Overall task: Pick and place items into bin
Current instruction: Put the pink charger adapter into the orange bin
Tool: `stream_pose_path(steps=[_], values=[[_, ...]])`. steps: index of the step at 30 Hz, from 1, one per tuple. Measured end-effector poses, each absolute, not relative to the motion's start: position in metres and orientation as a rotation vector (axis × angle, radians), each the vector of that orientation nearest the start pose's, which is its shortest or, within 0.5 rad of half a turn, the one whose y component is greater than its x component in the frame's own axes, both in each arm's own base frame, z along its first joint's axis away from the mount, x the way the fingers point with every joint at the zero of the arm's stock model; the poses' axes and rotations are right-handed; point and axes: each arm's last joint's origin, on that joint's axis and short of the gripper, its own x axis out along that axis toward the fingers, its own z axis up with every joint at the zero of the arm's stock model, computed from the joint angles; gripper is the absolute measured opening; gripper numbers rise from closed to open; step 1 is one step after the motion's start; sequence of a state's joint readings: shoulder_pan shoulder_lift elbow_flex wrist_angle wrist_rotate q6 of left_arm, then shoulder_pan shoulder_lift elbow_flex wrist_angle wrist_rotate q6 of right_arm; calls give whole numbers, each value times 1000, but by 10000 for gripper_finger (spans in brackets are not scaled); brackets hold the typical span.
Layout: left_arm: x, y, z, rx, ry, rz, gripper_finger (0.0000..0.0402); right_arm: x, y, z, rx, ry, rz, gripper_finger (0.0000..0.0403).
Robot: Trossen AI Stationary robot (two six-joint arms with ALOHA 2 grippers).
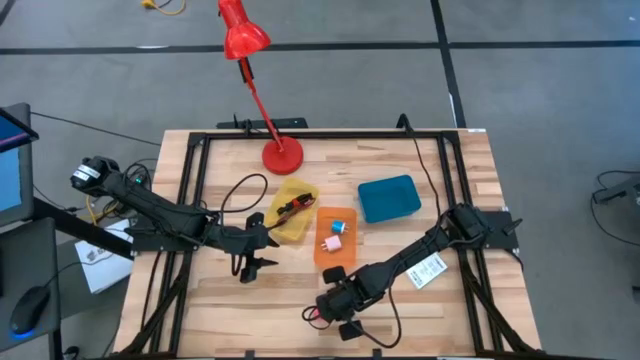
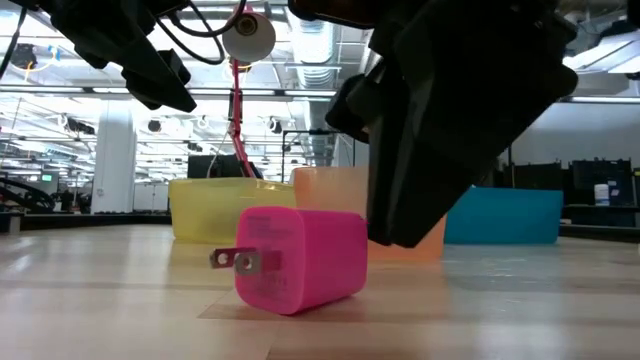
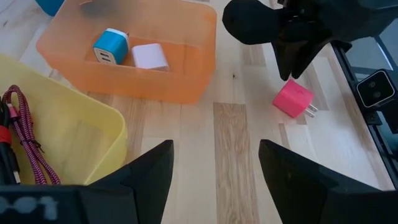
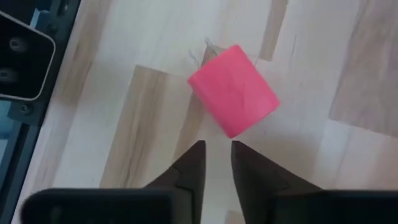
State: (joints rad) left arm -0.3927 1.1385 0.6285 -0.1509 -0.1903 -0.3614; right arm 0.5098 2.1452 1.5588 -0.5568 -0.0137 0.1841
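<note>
A pale wooden table point(image 1: 220, 310) sits in a dark frame, with a red desk lamp point(image 1: 262, 90) at its far edge. On the left, the left gripper point(image 1: 262, 262) hovers just beside the yellow bin point(image 1: 300, 228), jaws spread wide and empty; a maroon cord point(image 3: 25, 130) lies in that bin. Next comes the orange bin point(image 1: 322, 250), holding a blue cube point(image 3: 110, 47) and a pale pink cube point(image 3: 150, 56). The hot pink cube point(image 2: 300, 258) (two metal prongs on one face) lies on bare wood just in front of it. The right gripper point(image 4: 216, 160) hangs directly over it, jaws almost closed, holding nothing. A blue bin point(image 1: 388, 197) and a white packet point(image 1: 428, 271) lie further right.
</note>
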Motion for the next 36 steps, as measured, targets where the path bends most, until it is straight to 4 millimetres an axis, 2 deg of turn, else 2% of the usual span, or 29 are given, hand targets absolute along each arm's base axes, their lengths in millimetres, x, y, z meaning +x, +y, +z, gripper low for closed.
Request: stream_pose_path(steps=[10,20,36], values=[[213,-82,217,-158,659,-78,226,384,214,152,-150,1171,354,151],[213,-82,217,-159,659,-78,226,396,211,157,-297,1016,347,222],[213,-82,217,-159,659,-78,226,403,216,161,-525,876,515,223]])
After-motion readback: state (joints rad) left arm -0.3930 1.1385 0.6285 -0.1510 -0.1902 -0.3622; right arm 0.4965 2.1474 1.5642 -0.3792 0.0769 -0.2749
